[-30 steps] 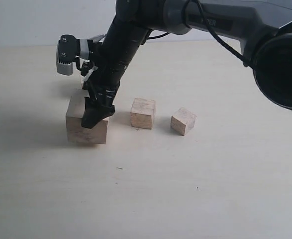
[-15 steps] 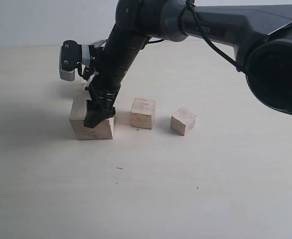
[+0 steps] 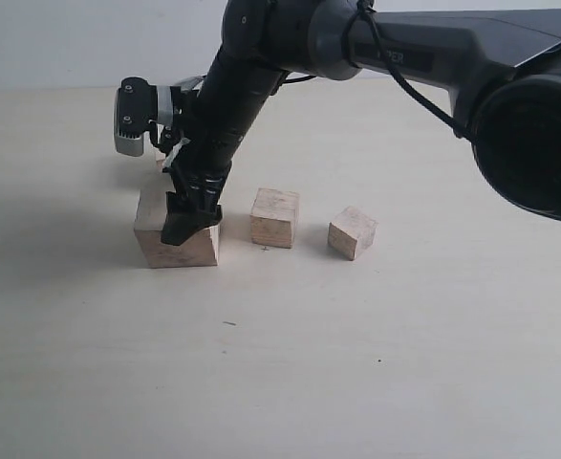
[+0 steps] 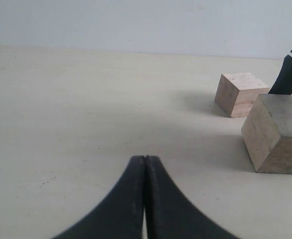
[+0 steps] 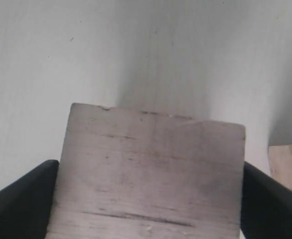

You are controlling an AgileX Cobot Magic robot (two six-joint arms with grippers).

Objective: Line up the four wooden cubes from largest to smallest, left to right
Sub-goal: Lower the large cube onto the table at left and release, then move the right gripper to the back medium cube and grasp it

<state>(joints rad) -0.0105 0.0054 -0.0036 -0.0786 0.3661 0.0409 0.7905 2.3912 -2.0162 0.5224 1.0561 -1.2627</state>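
Observation:
The large cube (image 3: pixel 177 241) stands at the left of the row on the table, and my right gripper (image 3: pixel 188 228) is shut on it from above. The right wrist view shows its cracked top (image 5: pixel 150 174) filling the space between both black fingers (image 5: pixel 21 201). To its right sit a medium cube (image 3: pixel 274 217) and the small cube (image 3: pixel 352 232). A sliver of another cube (image 3: pixel 161 163) peeks out behind the right arm. My left gripper (image 4: pixel 145 162) is shut on nothing above bare table, and its view shows the large cube (image 4: pixel 277 137) and a medium cube (image 4: pixel 239 93).
The pale wooden table (image 3: pixel 280 363) spreads wide in front of the row. The black right arm (image 3: pixel 261 57) slants across from the upper right, over the space behind the cubes. A pale wall runs along the back.
A second ago the large cube sat lower left; the right gripper has shifted it a little right and back. Nothing moved in the last half second.

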